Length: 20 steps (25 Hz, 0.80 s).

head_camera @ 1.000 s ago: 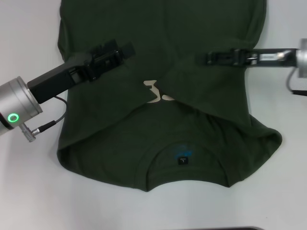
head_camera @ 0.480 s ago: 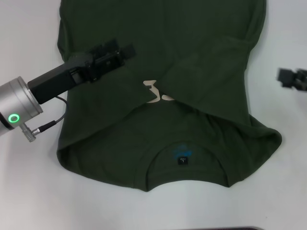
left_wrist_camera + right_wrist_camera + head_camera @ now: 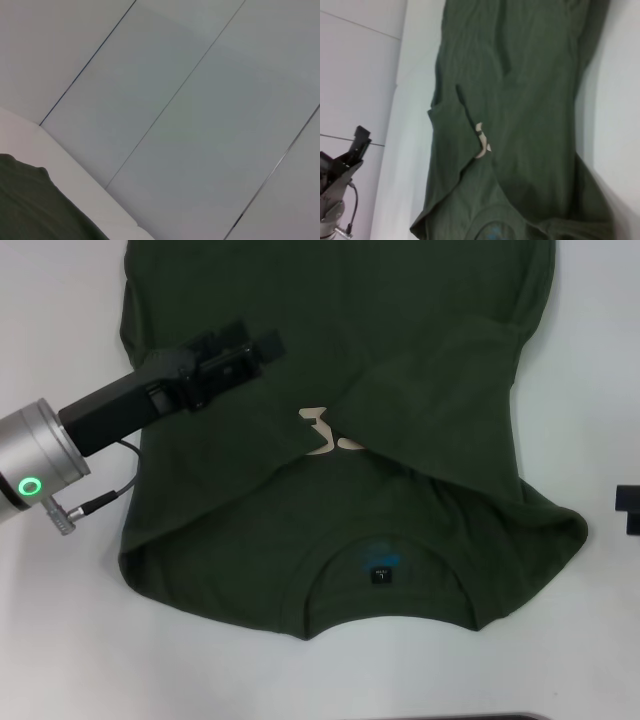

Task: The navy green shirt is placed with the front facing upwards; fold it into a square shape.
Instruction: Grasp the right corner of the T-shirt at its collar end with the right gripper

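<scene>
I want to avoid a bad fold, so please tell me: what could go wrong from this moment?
1. The left gripper sits over the folded left flap of the navy green shirt; if it drags on leaving, the flap may reopen.
2. The right flap lies slanted and wrinkled, leaving the cream letters partly showing, so the final square may come out uneven.
3. The right gripper is at the table's edge, holding nothing down.

Bright even overhead light, soft shadows, right wrist view motion-blurred, head view sharp, no glare
</scene>
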Available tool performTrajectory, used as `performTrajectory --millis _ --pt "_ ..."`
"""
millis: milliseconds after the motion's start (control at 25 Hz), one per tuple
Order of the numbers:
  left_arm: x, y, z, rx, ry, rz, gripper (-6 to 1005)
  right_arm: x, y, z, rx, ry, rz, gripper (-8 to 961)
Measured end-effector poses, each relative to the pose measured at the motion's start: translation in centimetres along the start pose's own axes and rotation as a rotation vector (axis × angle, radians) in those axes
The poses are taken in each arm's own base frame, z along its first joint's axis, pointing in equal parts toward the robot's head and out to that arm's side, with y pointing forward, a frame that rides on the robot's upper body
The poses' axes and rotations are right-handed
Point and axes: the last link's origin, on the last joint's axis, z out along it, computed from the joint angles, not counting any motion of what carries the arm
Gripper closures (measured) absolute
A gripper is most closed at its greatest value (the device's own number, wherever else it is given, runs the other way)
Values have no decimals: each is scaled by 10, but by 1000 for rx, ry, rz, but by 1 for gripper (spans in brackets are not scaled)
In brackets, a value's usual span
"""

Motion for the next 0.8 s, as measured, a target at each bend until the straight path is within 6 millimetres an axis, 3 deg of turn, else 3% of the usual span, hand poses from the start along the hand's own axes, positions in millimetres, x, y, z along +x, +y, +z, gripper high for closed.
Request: performTrajectory --millis 800 --pt "-3 -1 -1 16 2 23 113 -5 -13 31 50 21 85 59"
